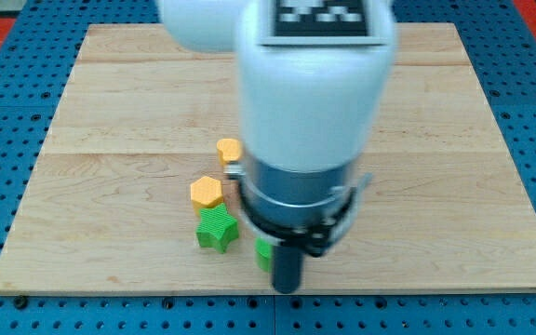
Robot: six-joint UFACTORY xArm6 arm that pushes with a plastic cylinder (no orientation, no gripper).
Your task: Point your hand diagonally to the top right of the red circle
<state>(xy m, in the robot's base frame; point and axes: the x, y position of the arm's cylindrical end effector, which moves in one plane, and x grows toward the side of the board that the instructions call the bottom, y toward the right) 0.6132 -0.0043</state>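
Note:
The red circle does not show in this view; the arm's white body covers the board's middle and may hide it. My tip is at the view's bottom centre, near the board's front edge. It stands right beside a green block that is mostly hidden behind the rod. A green star lies to the tip's left. A yellow hexagon sits just above the star. A yellow block, shape unclear, lies higher up, partly hidden by the arm.
The wooden board lies on a blue pegboard table. The board's front edge runs just below my tip.

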